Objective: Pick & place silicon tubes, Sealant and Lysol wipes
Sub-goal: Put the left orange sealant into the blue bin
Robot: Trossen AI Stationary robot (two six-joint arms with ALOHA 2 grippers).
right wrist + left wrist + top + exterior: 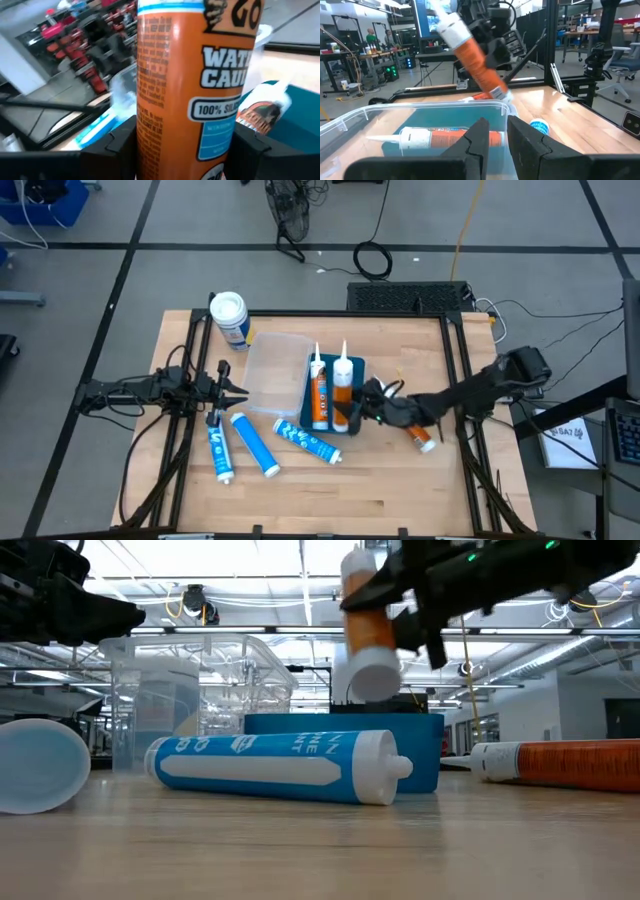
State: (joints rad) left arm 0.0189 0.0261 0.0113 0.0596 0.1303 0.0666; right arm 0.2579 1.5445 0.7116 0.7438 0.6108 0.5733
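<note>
Over the blue bin (352,395) near the middle of the tabletop (390,480), the right claw (362,406) grasps an orange sealant tube (343,385) around its body, holding it above the bin with its white nozzle pointing toward the far edge. From the right wrist view the orange tube (195,85) fills the gap between the two dark fingers, its printed label facing the camera. Seen from the low view, the tube (368,635) hangs clear of the wood, tilted, its white end lowest. Inside the bin lies a second orange-and-white tube (320,392), just beside the held one; the left wrist view shows it flat on the blue floor (440,137).

A clear plastic container (275,373) sits touching the bin on its left side. Nearer the front edge, three blue-and-white tubes lie on the wood: one (308,443) just in front of the bin, one (255,444) to its left, and one (218,448) farther left. Another orange tube (422,436) lies on the tabletop to the right of the bin, under the right arm. The Lysol wipes (230,318) canister stands upright at the far-left corner, well apart from the bin.

The left claw (232,388) is slightly open and empty, hovering just left of the clear container.
</note>
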